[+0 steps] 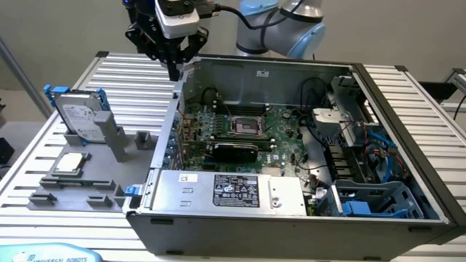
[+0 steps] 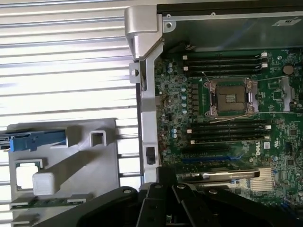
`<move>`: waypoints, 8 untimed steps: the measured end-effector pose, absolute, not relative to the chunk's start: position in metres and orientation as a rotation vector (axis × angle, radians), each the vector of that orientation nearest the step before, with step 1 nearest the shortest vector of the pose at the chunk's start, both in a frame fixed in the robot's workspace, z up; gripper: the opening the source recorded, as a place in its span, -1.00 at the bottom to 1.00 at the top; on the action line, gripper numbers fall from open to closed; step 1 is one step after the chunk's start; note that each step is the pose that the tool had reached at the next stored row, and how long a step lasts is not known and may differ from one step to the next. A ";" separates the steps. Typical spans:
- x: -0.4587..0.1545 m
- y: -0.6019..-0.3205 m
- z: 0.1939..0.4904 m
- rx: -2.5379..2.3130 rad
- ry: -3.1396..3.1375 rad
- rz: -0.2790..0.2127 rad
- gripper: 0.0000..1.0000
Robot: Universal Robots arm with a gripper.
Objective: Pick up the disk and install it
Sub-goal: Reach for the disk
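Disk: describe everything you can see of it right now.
The flat rectangular silver-grey metal disk has a white printed label on its face and blue plastic rails along its long edges. It stands on edge, leaning slightly, in a grey plastic fixture at the exterior view's left, outside the open grey computer case. Only the fixture touches it; the black tool hangs apart.

Bright even light; glare on ribbed table [image 2: 61, 71]; soft shadows.

We find the disk [image 1: 78, 117] upright in a rack [image 1: 109, 181] on the counter [image 1: 124, 82], at the exterior view's left of the computer case [image 1: 291, 68]. A chip [image 1: 69, 162] lies in the rack near it.
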State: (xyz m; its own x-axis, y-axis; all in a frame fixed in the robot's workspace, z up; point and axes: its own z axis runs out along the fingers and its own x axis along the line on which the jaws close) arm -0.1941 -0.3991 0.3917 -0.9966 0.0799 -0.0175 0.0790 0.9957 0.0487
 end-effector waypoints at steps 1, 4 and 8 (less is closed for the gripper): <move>-0.199 -0.399 0.391 0.124 3.119 0.075 -0.79; -0.216 -0.398 0.390 0.124 3.122 0.075 -0.79; -0.234 -0.397 0.389 0.125 3.124 0.075 -0.79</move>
State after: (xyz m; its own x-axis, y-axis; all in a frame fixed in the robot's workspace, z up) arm -0.2338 -0.3970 0.3887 -0.9967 0.0799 -0.0119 0.0792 0.9957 0.0482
